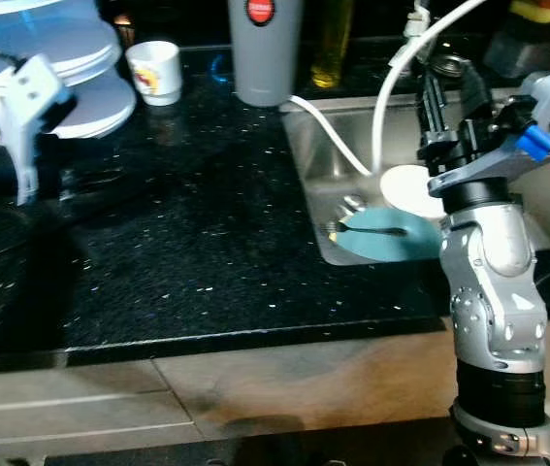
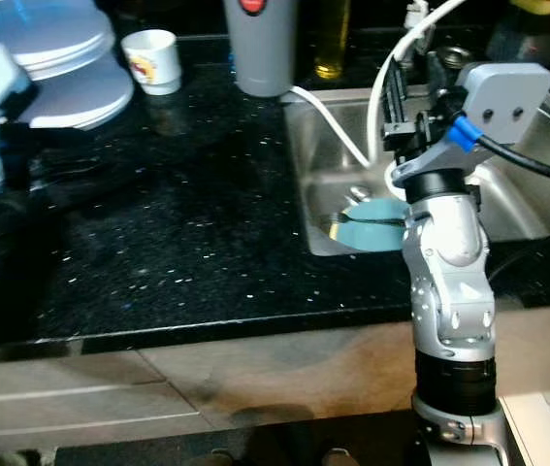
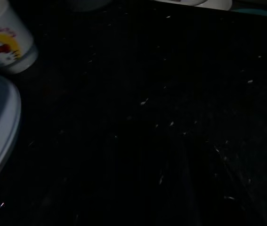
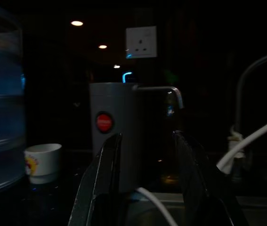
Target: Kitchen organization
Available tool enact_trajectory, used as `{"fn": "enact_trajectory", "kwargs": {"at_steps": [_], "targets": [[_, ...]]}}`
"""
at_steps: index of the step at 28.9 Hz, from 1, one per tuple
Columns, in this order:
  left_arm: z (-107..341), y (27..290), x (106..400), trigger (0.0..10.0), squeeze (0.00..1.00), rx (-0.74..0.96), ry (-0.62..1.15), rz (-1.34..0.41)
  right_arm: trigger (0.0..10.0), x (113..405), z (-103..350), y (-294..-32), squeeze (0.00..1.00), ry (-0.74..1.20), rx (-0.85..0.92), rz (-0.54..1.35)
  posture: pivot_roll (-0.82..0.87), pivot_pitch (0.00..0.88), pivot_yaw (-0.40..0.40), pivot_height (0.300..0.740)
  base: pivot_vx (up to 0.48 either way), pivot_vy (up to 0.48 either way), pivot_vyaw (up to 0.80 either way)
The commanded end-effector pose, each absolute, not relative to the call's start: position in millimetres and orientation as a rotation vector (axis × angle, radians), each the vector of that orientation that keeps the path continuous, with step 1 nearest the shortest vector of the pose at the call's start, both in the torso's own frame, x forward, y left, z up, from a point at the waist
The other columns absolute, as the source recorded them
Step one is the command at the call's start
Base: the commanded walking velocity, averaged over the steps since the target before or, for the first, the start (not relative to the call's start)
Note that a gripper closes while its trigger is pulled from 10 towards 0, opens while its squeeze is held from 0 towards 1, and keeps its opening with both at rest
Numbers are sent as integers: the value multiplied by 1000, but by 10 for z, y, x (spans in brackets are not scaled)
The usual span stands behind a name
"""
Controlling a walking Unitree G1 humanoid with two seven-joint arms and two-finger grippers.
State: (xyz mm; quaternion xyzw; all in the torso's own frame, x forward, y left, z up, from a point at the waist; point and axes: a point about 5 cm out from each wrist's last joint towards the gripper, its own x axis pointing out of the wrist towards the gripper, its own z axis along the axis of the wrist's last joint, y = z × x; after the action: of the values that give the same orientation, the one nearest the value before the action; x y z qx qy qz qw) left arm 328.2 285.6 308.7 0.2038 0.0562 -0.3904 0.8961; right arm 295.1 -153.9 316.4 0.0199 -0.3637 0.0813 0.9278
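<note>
Hovered over the sink (image 1: 313,146) with the right gripper (image 4: 147,179), fingers parted and empty; teal plate (image 1: 391,238) lay below in the basin. Risked snagging the white hose (image 1: 338,141) (draped close by) on descent.

No words can be read: the grey jug (image 1: 265,49) bears a red round badge, the cup (image 1: 156,71) a cartoon print.

1 white cup (image 1: 155,70), 1 grey canister (image 1: 265,49), 1 sink (image 1: 325,160) — 1 teal plate (image 1: 391,235), 1 white hose (image 1: 338,139)
</note>
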Motion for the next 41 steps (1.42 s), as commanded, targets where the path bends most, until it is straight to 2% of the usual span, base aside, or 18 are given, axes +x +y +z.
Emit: {"fn": "enact_trajectory", "kwargs": {"at_steps": [1,2,10,11,13,14,25,31,32,33,34,35,36,37,38,41], "targets": [[3065,2995,3231,10000,0,446,161,-791,10000,2955,3151,-1550,0,-742,53,168,197,127,32,740,0,0,0],[3012,3074,3186,10000,1000,468,211,-783,10000,2957,3141,-1539,0,-739,61,176,202,129,32,740,0,0,0],[2862,3241,3063,10000,1000,494,342,-772,10000,2963,3118,-1521,0,-730,90,198,205,133,30,740,0,0,0],[2790,3286,3045,10000,843,496,384,-757,10000,2966,3116,-1515,0,-728,99,206,209,136,27,740,0,0,0],[2790,3286,3045,10000,843,496,384,-757,10000,2966,3116,-1515,0,-728,99,206,209,136,27,740,0,0,0],[2692,3354,3040,10000,0,501,428,-725,10000,2969,3114,-1499,0,-727,106,218,204,140,27,740,0,0,0],[2436,3479,3011,10000,0,486,498,-647,10000,2965,3105,-1499,0,-724,118,225,206,144,20,740,0,0,0],[2268,3419,2930,10000,0,409,579,-718,10000,2971,3109,-1498,0,-724,120,232,209,146,16,740,0,0,0],[2211,3409,2908,9686,0,411,602,-730,10000,2972,3111,-1498,0,-725,120,233,209,146,16,740,0,0,0],[2151,3409,2894,7216,0,408,625,-728,10000,2973,3113,-1498,0,-725,121,234,209,146,16,740,0,0,0],[2107,3411,2886,6941,0,402,641,-723,10000,2973,3114,-1498,0,-725,122,234,209,146,16,740,0,0,0],[2079,3412,2881,3961,0,401,650,-719,10000,2973,3114,-1498,0,-725,122,234,209,146,16,740,0,0,0],[2079,3412,2881,3961,0,401,650,-719,10000,2973,3114,-1498,0,-725,122,234,209,146,16,740,0,0,0],[2057,3417,2878,2824,0,392,661,-710,10000,2973,3115,-1498,0,-725,122,234,209,146,16,740,0,0,0],[2042,3413,2876,0,0,365,669,-707,10000,2973,3114,-1500,0,-724,123,233,209,146,16,740,0,0,0],[2036,3407,2878,0,0,340,672,-703,10000,2973,3113,-1500,0,-724,123,233,209,146,16,740,0,0,0]]}}
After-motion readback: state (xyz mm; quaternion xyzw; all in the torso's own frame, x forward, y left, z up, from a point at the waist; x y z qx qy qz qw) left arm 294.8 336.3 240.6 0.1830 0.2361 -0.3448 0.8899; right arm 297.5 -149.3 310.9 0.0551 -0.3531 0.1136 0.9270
